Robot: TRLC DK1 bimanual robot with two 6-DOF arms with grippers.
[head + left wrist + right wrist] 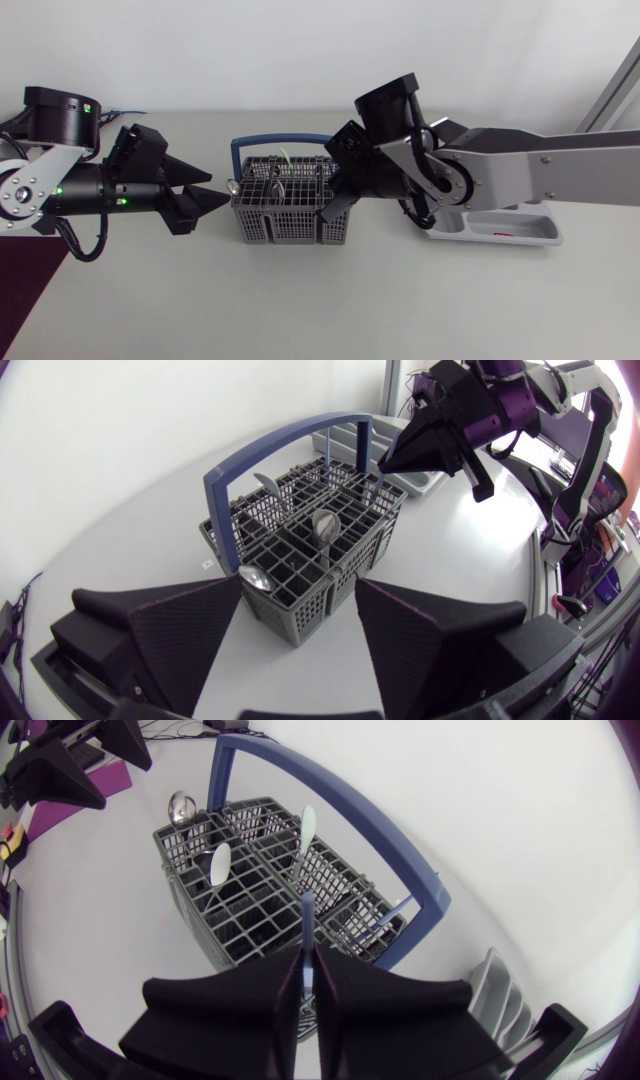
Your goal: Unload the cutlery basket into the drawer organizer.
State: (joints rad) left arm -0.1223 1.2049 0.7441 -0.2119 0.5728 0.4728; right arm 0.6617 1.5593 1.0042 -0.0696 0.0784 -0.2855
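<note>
Two end effectors at one basket (285, 205), in the middle of the tabletop (320, 310). Grey grid walls, upright, with a blue handle (280, 440) arching over the top.

At 9 o'clock of the basket, from the head view: left end effector (218, 192), level with the wall and just beside it. Contact with the wall not possible to tell. Fingers spread wide apart, nothing between them touched from two sides. In the left wrist view, near corner of the basket just ahead of the gap between the fingers.

At 3 o'clock of the basket: right end effector (328, 208), tilted down over the rim. Closed on a thin flat utensil (307, 920), pinched from both sides. Utensil upright, lower end down in a compartment on that same side. Only a slim pale-blue shaft visible, so kind of utensil not possible to tell.

Three spoons (325, 525) also in the basket, bowls up. One near the middle, one close under the handle, one leaning outward at the corner nearest the left end effector.

Further at 3 o'clock, apart from the basket: white organizer (535, 228), flat on the tabletop, partly hidden under the right arm. Compartments mostly covered by the arm, contents not clear.
</note>
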